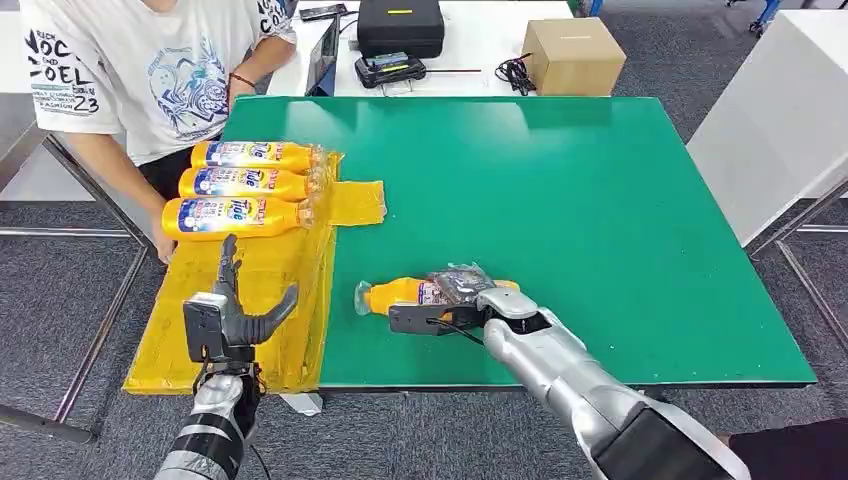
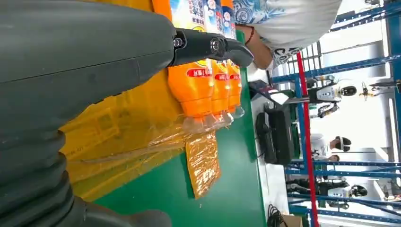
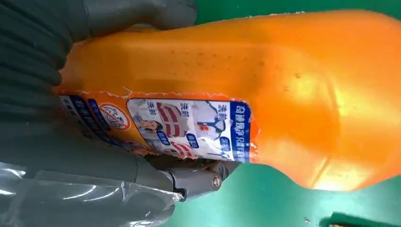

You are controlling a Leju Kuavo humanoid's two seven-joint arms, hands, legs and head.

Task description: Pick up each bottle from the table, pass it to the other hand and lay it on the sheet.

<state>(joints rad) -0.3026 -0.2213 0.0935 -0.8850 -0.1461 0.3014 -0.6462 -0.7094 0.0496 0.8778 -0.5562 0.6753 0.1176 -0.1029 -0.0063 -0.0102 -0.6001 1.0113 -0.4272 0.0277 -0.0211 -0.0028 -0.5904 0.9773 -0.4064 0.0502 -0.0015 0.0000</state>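
An orange bottle [image 1: 395,295] with a clear cap lies on its side on the green table [image 1: 580,200], near the front edge. My right hand [image 1: 462,293] wraps around its body; in the right wrist view the thumb and fingers [image 3: 189,179] sit on opposite sides of the bottle [image 3: 293,75]. My left hand [image 1: 233,315] hovers with fingers spread over the yellow sheet [image 1: 270,290] and holds nothing. Three more orange bottles [image 1: 245,185] lie side by side at the far end of the sheet, also seen in the left wrist view [image 2: 208,80] beyond my left hand [image 2: 71,71].
A person in a white T-shirt [image 1: 140,70] sits at the table's far left corner, one hand by the sheet's edge. A white table behind carries a black case [image 1: 400,25] and a cardboard box [image 1: 573,55]. The sheet overhangs the table's left side.
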